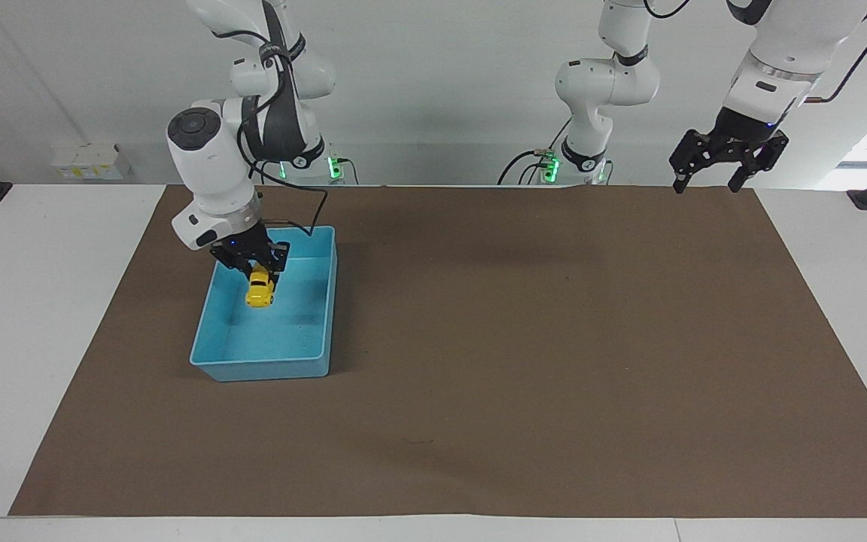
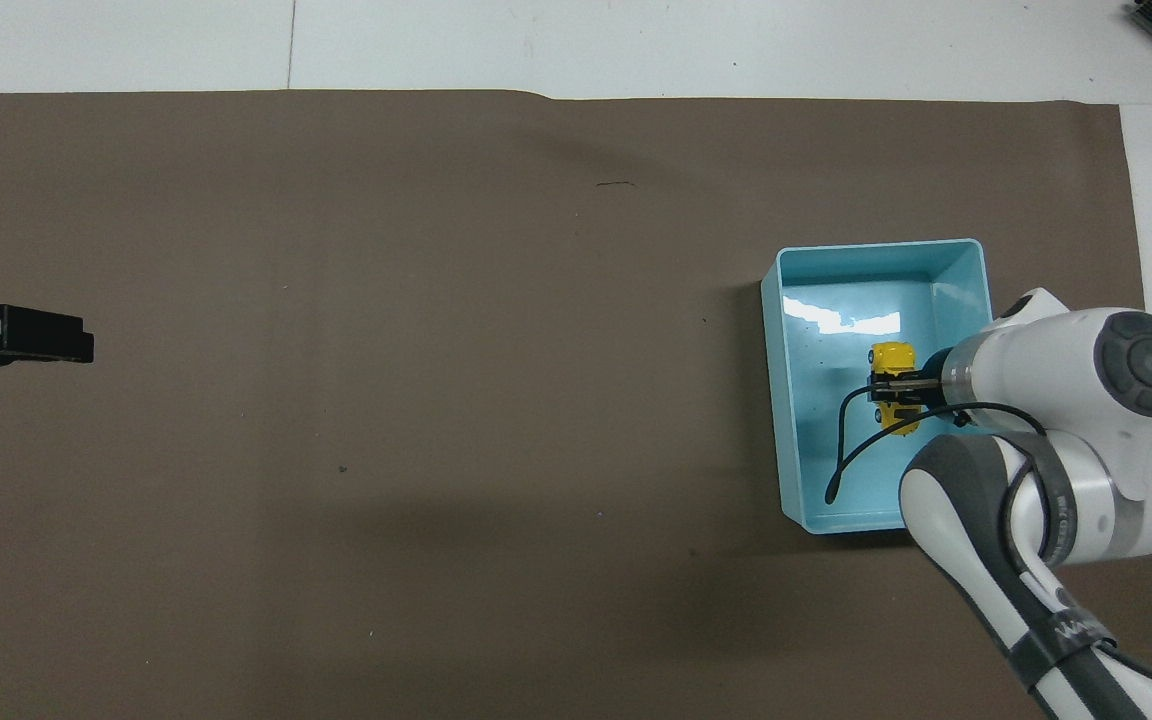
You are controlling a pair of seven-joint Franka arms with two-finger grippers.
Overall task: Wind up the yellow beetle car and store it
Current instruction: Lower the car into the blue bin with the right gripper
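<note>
The yellow beetle car [image 1: 259, 292] hangs level in my right gripper [image 1: 258, 275], which is shut on it inside the blue bin [image 1: 264, 369], low over the bin's half nearer the robots. I cannot tell whether the car touches the bin floor. In the overhead view the car [image 2: 891, 355] shows partly under the right gripper [image 2: 896, 388], within the blue bin [image 2: 774, 400]. My left gripper [image 1: 708, 181] is open and empty and waits raised over the mat's edge at the left arm's end; its tip shows in the overhead view [image 2: 76, 347].
A brown mat [image 1: 516, 339] covers most of the white table [image 1: 42, 301]. The bin stands on the mat at the right arm's end. A black cable [image 2: 841, 460] loops from the right wrist over the bin.
</note>
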